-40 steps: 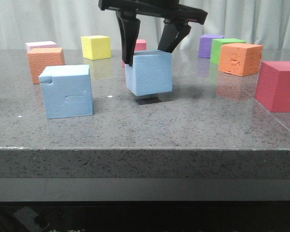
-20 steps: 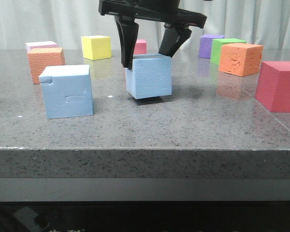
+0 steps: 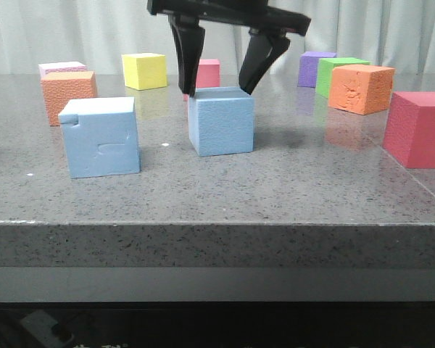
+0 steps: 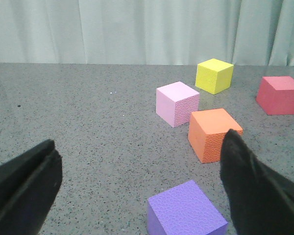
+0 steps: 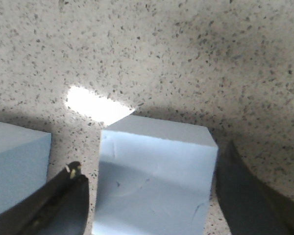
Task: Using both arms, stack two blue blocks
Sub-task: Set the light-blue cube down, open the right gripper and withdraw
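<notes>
The desk (image 3: 225,192) is a dark grey speckled stone slab with a glossy top, in which the cubes and a patch of light are being mirrored; its thick front edge is being shown in the front view. Pale pleated curtains (image 3: 72,29) are hanging behind the far edge.

The plain blue block (image 3: 221,121) is sitting flat on the desk near the middle. The right gripper (image 3: 221,85) is being held just above it, its fingers (image 3: 185,61) spread wide and straddling the top edges; in the right wrist view the fingers (image 5: 63,205) are seen apart on either side of the block (image 5: 154,181), and contact cannot be told. The notched blue block (image 3: 101,136) is standing to the left, nearer the front edge, apart from the plain one.

The left gripper (image 4: 139,181) is being held open over the desk, with a purple cube (image 4: 186,213) lying between its fingers (image 4: 250,191) and untouched; an orange cube (image 4: 213,134), a pink cube (image 4: 177,104), a yellow cube (image 4: 214,76) and a red cube (image 4: 279,94) are being seen beyond.

Toward the far right of the desk a green cube (image 3: 333,71), another orange cube (image 3: 360,88) and a large red cube (image 3: 418,129) are standing.
</notes>
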{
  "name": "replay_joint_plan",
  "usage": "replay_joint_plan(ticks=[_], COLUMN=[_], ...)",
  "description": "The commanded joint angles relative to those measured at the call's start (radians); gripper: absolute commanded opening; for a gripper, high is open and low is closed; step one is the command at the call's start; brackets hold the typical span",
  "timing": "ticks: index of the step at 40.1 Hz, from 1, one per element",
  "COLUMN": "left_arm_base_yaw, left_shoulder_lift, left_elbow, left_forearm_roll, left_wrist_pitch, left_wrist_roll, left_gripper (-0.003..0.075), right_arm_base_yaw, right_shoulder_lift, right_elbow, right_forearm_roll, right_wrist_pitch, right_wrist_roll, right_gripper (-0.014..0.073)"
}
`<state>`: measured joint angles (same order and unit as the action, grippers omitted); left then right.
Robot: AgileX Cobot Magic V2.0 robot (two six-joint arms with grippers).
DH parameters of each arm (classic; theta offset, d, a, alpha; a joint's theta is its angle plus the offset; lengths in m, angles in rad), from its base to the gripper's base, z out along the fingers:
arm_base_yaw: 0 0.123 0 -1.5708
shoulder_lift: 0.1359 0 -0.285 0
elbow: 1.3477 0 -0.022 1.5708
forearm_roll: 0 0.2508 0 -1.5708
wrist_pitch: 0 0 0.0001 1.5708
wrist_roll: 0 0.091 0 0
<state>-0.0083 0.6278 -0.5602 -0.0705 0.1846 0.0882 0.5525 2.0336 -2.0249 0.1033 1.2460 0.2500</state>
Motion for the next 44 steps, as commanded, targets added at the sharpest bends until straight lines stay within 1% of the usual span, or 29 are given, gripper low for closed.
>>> replay_joint_plan(ticks=[1, 11, 14, 17, 20, 26, 31, 32, 38, 44], left_arm_base_yaw=[-0.005, -0.005, -0.005, -0.005, -0.005, -0.005, -0.005, -0.005, -0.005, -0.005], left_shoulder_lift=[0.005, 0.005, 0.005, 0.005, 0.005, 0.005, 0.005, 0.005, 0.005, 0.005], left_elbow=[-0.035, -0.035, -0.035, -0.035, -0.035, -0.035, -0.035, -0.035, -0.035, -0.035], left_forearm_roll=[-0.006, -0.006, -0.006, -0.006, -0.006, -0.006, -0.006, -0.006, -0.006, -0.006], left_wrist_pitch=[-0.085, -0.085, -0.085, -0.085, -0.085, -0.085, -0.085, -0.085, -0.085, -0.085], left_wrist_roll=[-0.008, -0.008, -0.008, -0.008, -0.008, -0.008, -0.008, -0.008, -0.008, -0.008], left_gripper=[0.0638, 0.0638, 0.0638, 0.0638, 0.0638, 0.0638, 0.0638, 0.0638, 0.0638, 0.0638], right_arm_base_yaw=[-0.003, -0.003, -0.003, -0.003, -0.003, -0.003, -0.005, -0.007, -0.024, -0.087], right_shoulder_lift=[-0.104, -0.144, -0.144, -0.144, -0.145, -0.151, -0.173, -0.183, -0.238, -0.324], right_elbow=[-0.042, -0.042, -0.042, -0.042, -0.042, -0.042, -0.042, -0.042, -0.037, 0.015], right_forearm_roll=[-0.019, -0.039, -0.039, -0.039, -0.039, -0.039, -0.039, -0.039, -0.04, -0.041], right_wrist_pitch=[-0.014, -0.038, -0.038, -0.034, -0.033, -0.025, -0.006, -0.001, 0.025, 0.027], right_wrist_roll=[-0.002, -0.007, -0.008, -0.008, -0.008, -0.008, -0.008, -0.008, -0.032, -0.044], right_gripper=[0.0553, 0.0541, 0.0487, 0.0372, 0.0231, 0.0008, -0.0107, -0.0116, -0.0103, -0.0103])
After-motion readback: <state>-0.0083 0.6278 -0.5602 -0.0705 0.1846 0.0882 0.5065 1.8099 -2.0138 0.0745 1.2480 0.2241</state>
